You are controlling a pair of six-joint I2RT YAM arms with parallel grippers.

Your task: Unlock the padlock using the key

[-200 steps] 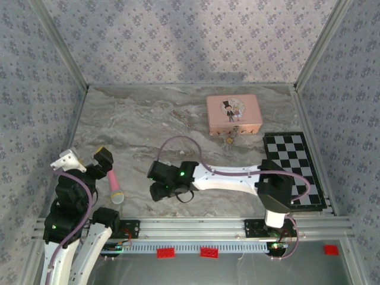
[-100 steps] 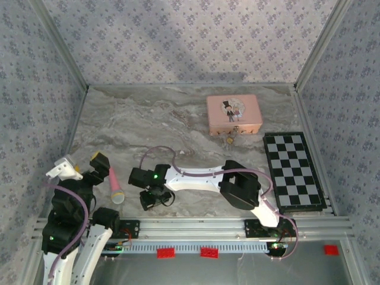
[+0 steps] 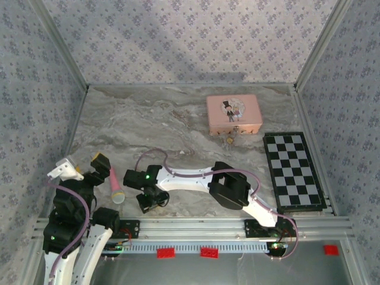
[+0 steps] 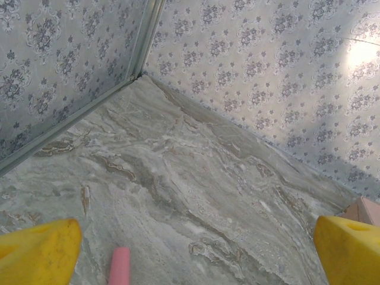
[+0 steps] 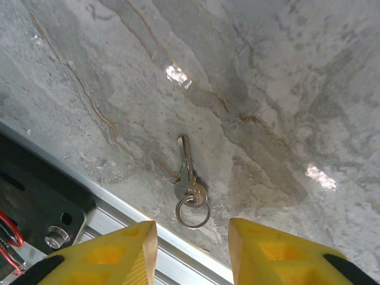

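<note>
The key (image 5: 186,171) is a small silver one on a split ring, lying flat on the marble tabletop close to the near rail. My right gripper (image 5: 192,237) hovers just over it, yellow fingers apart, with nothing between them and the ring just beyond their tips. From above, the right gripper (image 3: 145,199) sits low at the front left of centre. The tiny brass padlock (image 3: 228,140) lies far off, at the front edge of the pink tin (image 3: 234,114). My left gripper (image 3: 83,165) is held up at the far left, its jaws wide open and empty (image 4: 196,258).
A pink toy microphone (image 3: 114,184) lies between the two grippers, and its handle (image 4: 120,265) shows below the left fingers. A chessboard (image 3: 294,169) lies along the right side. The aluminium rail (image 5: 119,208) runs right beside the key.
The right arm has swung left and toward the near rail, folding at the elbow, and its jaws have narrowed. The left arm has pulled back slightly.
</note>
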